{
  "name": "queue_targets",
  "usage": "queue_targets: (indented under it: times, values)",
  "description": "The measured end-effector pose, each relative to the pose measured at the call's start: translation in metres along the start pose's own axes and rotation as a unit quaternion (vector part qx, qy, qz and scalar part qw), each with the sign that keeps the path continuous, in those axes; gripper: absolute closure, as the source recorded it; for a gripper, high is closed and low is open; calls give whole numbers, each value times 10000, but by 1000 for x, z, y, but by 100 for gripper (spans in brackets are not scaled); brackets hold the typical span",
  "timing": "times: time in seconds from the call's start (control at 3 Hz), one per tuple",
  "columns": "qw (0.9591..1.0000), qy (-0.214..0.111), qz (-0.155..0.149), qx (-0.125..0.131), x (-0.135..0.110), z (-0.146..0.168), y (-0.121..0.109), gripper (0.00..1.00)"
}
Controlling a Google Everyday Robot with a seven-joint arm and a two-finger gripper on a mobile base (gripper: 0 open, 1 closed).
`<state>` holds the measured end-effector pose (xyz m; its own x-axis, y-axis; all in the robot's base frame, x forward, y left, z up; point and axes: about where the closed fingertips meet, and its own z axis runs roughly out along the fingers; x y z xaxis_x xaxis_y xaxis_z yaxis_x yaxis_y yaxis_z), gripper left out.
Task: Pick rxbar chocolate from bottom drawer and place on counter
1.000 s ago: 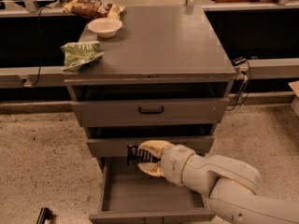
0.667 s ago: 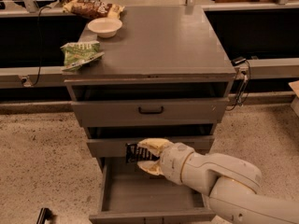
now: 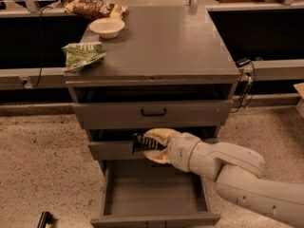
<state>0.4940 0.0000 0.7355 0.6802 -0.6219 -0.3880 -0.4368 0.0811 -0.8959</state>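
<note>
Rxbar (image 3: 140, 143) sits pinched in our claw (image 3: 153, 146), whose two pale fingers close on its right end from above and below, so the black wrapper sticks out to the left. We hold it above the bottom drawer (image 3: 152, 194), just in front of the middle drawer (image 3: 111, 151). We judge this a lift-out pose: gripping one end keeps the rxbar away from the drawer walls on the way up. The bottom drawer stands pulled out toward us, and the part of its grey floor that our arm (image 3: 228, 167) does not cover shows nothing lying in it. Up on the tabletop (image 3: 166, 46) a green bag (image 3: 81, 55) lies at the near left edge, a bowl (image 3: 107, 26) behind it looks empty, and a brown bag (image 3: 95, 7) lies at the far left. The right half is bare, so we judge it the easiest spot for setting down.
</note>
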Motion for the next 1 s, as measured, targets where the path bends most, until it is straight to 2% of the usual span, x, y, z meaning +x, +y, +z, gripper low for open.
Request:
queue_targets:
  times: [0.33, 0.67, 1.0]
  values:
    - [9992, -75, -191, 341, 24, 4, -50, 100]
    - [9970, -70, -567, 522, 37, 1, -110, 100]
    - [9939, -8, -970, 521, 44, -1, -173, 100]
